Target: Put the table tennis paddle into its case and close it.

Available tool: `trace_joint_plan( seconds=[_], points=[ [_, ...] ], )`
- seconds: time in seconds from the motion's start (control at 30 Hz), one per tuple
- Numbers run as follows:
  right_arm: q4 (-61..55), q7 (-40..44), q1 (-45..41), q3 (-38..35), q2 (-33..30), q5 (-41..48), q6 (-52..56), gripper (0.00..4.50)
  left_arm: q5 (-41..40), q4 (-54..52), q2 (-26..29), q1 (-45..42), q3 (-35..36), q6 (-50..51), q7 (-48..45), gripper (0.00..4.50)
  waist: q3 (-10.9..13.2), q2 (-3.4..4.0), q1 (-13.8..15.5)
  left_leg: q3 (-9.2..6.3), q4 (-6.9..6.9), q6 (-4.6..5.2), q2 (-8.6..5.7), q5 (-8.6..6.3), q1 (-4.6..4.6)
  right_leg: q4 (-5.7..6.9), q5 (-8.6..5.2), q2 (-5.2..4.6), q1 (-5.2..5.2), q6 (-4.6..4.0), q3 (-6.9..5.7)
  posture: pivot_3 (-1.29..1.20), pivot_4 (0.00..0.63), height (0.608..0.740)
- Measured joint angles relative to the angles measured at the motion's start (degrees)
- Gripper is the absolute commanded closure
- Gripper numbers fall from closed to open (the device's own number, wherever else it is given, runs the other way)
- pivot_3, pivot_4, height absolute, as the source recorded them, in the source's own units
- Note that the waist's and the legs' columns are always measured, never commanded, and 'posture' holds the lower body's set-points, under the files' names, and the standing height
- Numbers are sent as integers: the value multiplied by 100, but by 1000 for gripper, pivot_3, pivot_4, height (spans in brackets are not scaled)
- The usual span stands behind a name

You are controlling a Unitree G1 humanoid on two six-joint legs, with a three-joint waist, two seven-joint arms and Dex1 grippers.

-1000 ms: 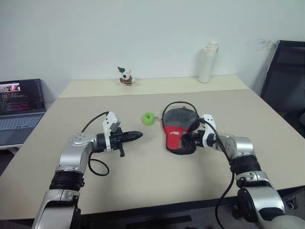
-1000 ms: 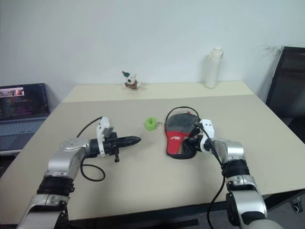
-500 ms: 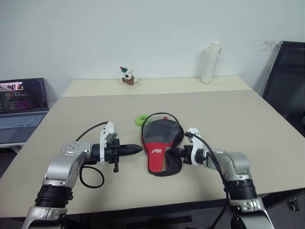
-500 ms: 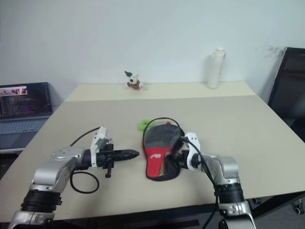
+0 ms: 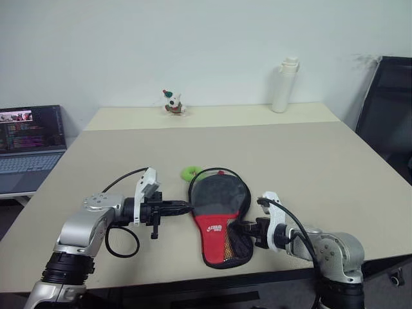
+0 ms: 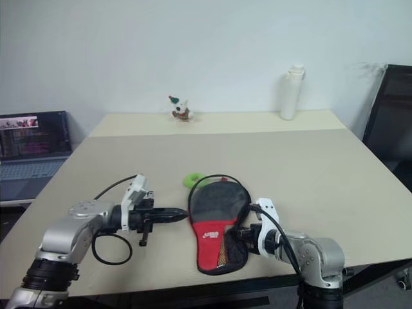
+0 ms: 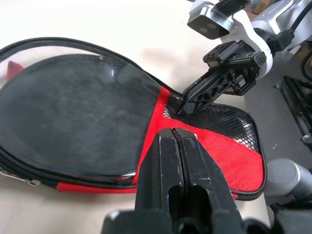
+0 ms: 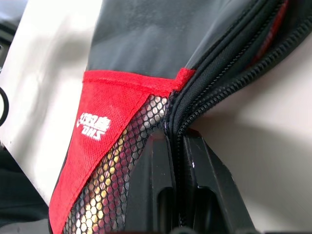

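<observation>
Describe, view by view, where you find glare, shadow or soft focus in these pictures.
Left wrist view: a pale sheen lies on the case's dark face, and the left gripper is soft at close range. Right wrist view: the case casts a soft shadow on the table; the right gripper is blurred. Eye views: even light, faint shadows.
</observation>
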Motion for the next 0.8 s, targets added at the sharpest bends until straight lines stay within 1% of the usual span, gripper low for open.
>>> trace_joint_plan(
  seconds=[0.13,0.4,0.47,0.5,0.57,0.63,0.73,0.8],
  points=[
    [-307,-138,177,-261,275,0,290,4457,-8,-22,98,27,-1,5,-89,4500,-1,-1,8,-1,0,0,0,0,0,-1,-1,-1,0,2,-1,0,150,740],
    [-414,-363,256,-400,591,-21,391,4457,-8,-129,228,68,-4,5,-136,4500,-1,-2,6,-1,-1,0,0,0,1,-1,-2,0,0,2,-1,0,150,740],
    [-408,-428,225,-491,617,-27,407,3881,-8,-130,235,72,-4,4,-136,4500,-1,-2,7,-1,-1,0,0,0,1,-1,-2,-1,1,2,-1,0,150,740],
    [-407,-466,226,-513,619,-31,414,3661,-8,-131,241,77,-4,3,-136,4500,-2,-3,9,-1,-1,0,0,0,1,-2,-2,-1,1,2,-1,0,150,740],
    [-422,-453,268,-530,596,-19,393,3006,-8,-140,249,114,-4,2,-133,4500,-2,-3,11,-1,-1,0,0,0,1,-2,-3,-2,2,2,-1,0,150,740],
    [-574,-330,449,-359,431,46,234,2358,-8,-158,250,166,-4,0,-125,4500,-2,-4,10,-2,-1,0,1,0,1,-5,-3,-2,3,3,-3,0,150,740],
    [-894,10,790,24,-265,234,-99,1290,-8,-218,252,220,2,-9,-108,4500,-4,-6,26,-3,-1,0,0,0,1,-9,-4,-7,7,4,-3,0,150,740],
    [-1070,228,984,93,-646,341,-309,671,-7,-226,259,294,8,-12,-94,4500,-4,-7,52,-2,0,0,-1,0,2,-10,-4,-9,9,5,-3,0,150,740]
  ],
)
